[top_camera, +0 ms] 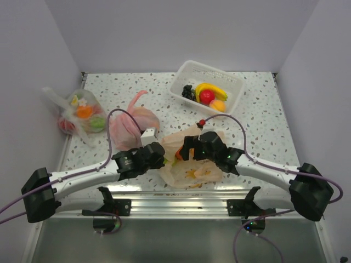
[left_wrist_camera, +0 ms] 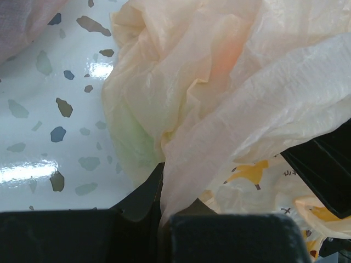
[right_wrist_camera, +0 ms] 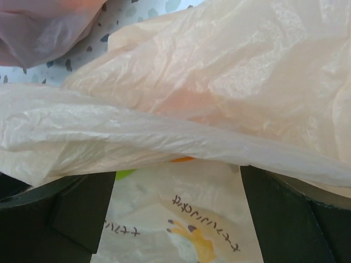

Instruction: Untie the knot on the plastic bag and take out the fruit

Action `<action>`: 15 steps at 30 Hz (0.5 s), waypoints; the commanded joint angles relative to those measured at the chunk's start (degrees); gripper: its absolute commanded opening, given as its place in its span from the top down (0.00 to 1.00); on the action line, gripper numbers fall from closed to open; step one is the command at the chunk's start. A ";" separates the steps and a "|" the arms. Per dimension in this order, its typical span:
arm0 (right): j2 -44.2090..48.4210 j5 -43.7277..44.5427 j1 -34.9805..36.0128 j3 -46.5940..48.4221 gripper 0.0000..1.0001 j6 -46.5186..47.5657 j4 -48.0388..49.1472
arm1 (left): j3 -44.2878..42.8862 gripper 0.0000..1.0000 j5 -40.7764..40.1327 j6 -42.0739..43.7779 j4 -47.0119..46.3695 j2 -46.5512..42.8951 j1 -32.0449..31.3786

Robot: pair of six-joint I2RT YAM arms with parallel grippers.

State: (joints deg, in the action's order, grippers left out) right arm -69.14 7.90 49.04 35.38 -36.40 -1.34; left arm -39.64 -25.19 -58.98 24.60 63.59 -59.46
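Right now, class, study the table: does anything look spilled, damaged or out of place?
Nothing spilled or broken. The peach bag lies crumpled and slack, its film pinched in the left tool; fruit sits tidily in the white tray.

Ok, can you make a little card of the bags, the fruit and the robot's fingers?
plastic bag: crumpled, front and middle
inside it: an orange shape and a green shape show through
left fingers: shut on the plastic bag
right fingers: open, film draped across
tray: far side; banana, red apple, orange, grapes
other bags: pink bag, clear flowered bag, left
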 commanded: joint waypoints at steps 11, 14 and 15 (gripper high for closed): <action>-13.38 5.20 0.18 -1.18 0.02 -6.22 21.55 | -1.05 0.99 1.99 -0.08 -1.84 1.88 -0.48; -15.93 5.28 0.18 -1.45 0.02 -6.66 22.70 | -0.97 0.99 1.90 -0.17 -1.66 2.06 -0.48; -16.37 5.11 0.10 -1.71 0.04 -6.66 23.31 | -0.97 0.99 1.81 -0.08 -1.49 2.06 -0.57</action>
State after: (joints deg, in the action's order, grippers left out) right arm -84.27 11.05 49.06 34.59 -41.54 16.60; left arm -39.64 -23.16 -58.98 24.43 65.39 -59.68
